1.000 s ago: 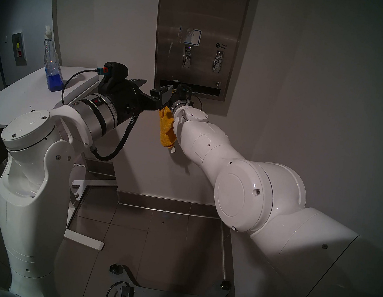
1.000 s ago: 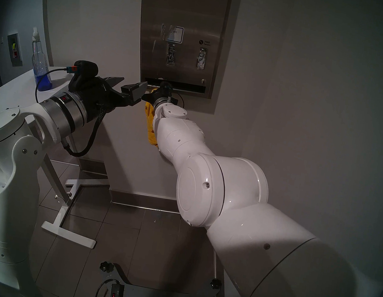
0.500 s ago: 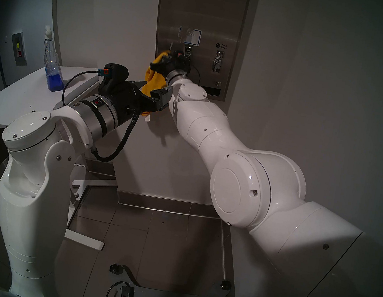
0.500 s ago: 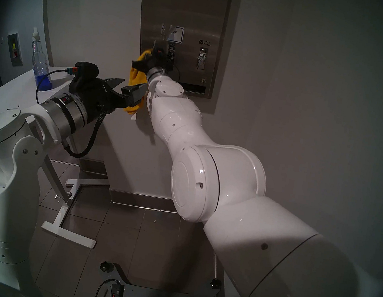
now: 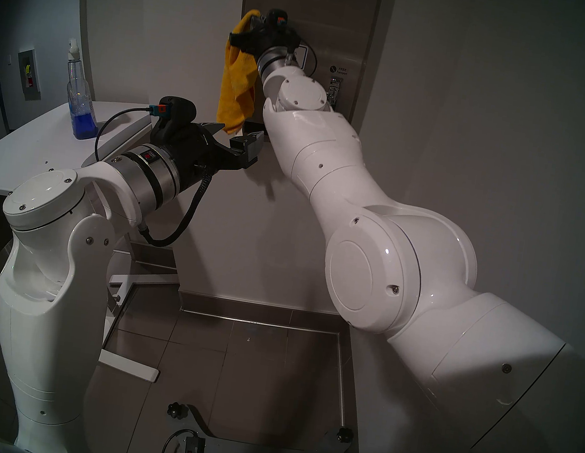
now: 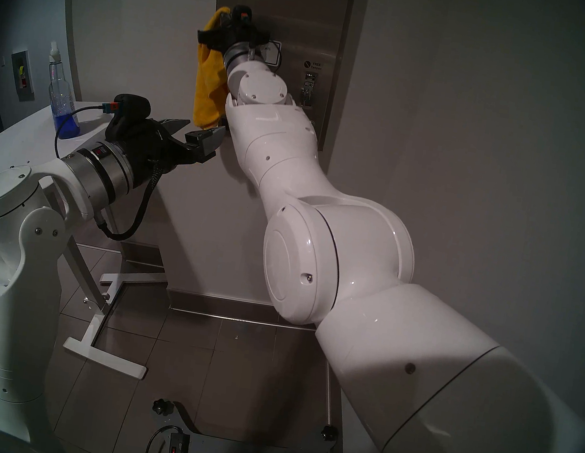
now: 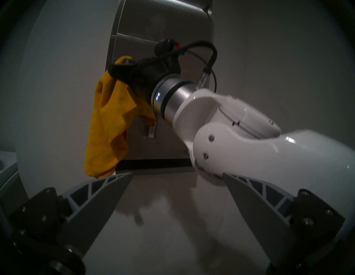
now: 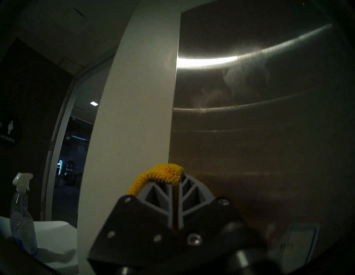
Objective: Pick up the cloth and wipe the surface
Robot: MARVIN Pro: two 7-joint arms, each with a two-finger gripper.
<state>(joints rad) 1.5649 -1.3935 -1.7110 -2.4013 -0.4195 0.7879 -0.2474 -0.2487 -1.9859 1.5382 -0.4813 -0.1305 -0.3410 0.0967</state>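
Note:
The mustard-yellow cloth [image 5: 237, 89] hangs from my right gripper [image 5: 254, 22], which is shut on its top fold. In the right wrist view the cloth [image 8: 165, 171] bulges over the closed fingertips of the right gripper [image 8: 177, 180]. This gripper is raised against the upper left part of the surface [image 5: 336, 9], a brushed steel dispenser panel on the wall. The cloth [image 7: 109, 134] drapes down along the left edge of the surface [image 7: 153, 25]. My left gripper [image 5: 238, 134] stands open and empty, lower, just under the cloth's hem. Its open fingers [image 7: 107, 190] frame the scene in the left wrist view.
A spray bottle [image 5: 79, 97] with blue liquid stands on the white table [image 5: 32, 146] at the left. One coin mechanism [image 5: 333, 89] shows beside my right wrist, and the dark slot [image 7: 153, 164] runs along the panel's bottom. The white wall lies to the right.
My right arm has swept up from the dark slot at the panel's bottom to its upper left, carrying the cloth. The left arm has not moved.

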